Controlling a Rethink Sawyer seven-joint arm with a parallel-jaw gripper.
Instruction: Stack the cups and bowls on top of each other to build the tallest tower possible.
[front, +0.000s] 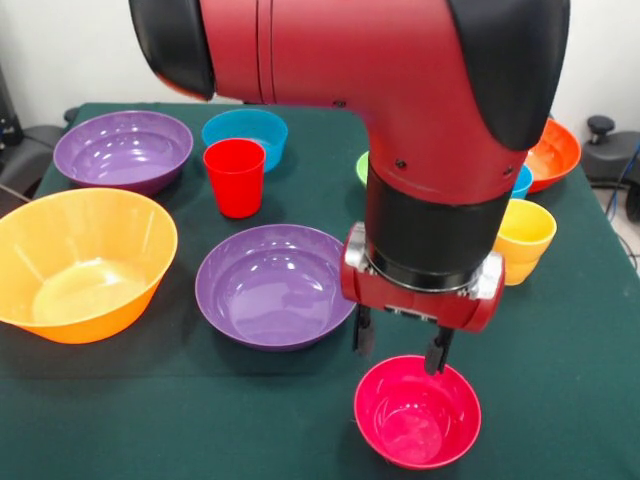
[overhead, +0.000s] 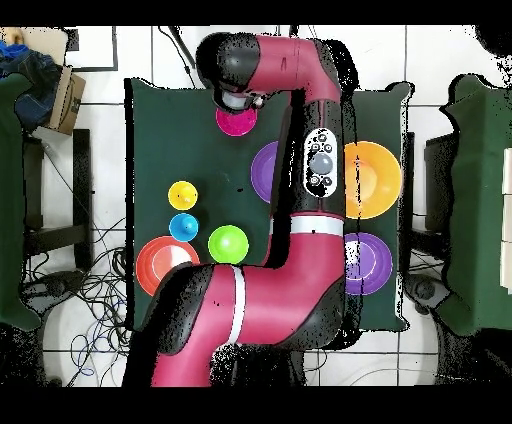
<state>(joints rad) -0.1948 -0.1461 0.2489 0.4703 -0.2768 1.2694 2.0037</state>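
While my hand (front: 400, 348) hangs open over the pink bowl (front: 417, 412) at the counter's (front: 560, 330) front edge | step: grabbing it | next: drop lower, pinch the rim

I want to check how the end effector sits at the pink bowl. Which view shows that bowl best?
The front view: the pink bowl shows whole, with the open end effector at its far rim. In the overhead view the arm covers part of the pink bowl.
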